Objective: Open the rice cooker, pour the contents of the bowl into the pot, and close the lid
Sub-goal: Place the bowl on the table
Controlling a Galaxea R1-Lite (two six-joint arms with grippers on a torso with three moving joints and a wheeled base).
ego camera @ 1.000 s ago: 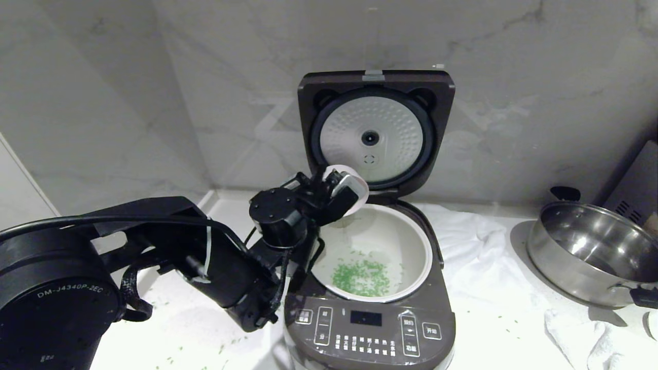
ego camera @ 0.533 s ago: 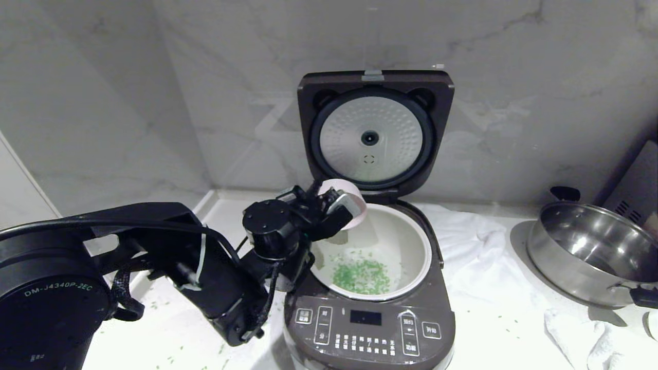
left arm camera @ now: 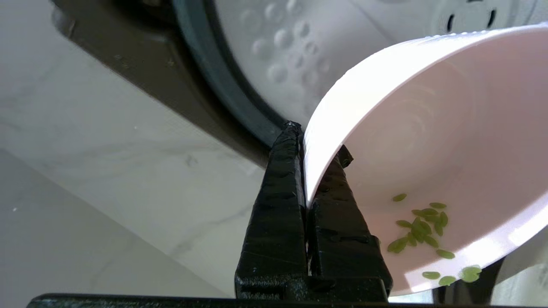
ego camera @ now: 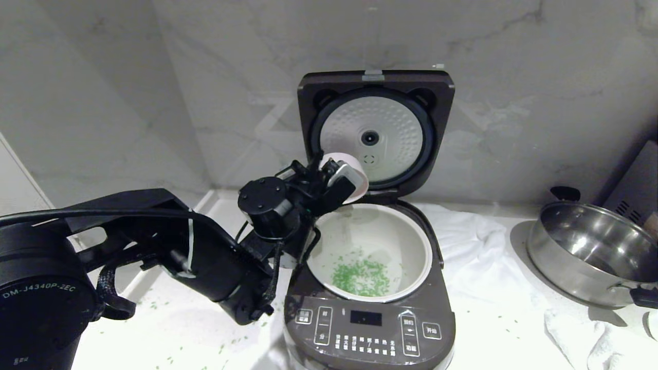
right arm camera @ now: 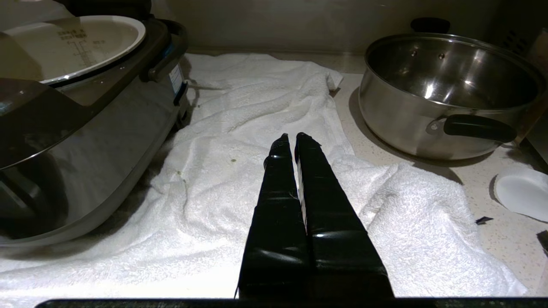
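Bowl lifted back from the pot, pour nearly done.

The bowl (ego camera: 348, 177), pinched by its rim in the closed left gripper (left arm camera: 306, 171), was raised since a second before from the pot (ego camera: 406, 241) rim toward the open lid (ego camera: 375, 133); a dozen-odd green grains (left arm camera: 421, 224) remained inside. One rice cooker (ego camera: 370, 318), one steel pan (ego camera: 591, 252) were counted. The right gripper (right arm camera: 295, 141) was held closed and empty over the towel (right arm camera: 257, 107).

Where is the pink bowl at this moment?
In the head view the bowl is held tipped by the left gripper, shut on its rim, above the back-left edge of the pot, just in front of the raised lid.
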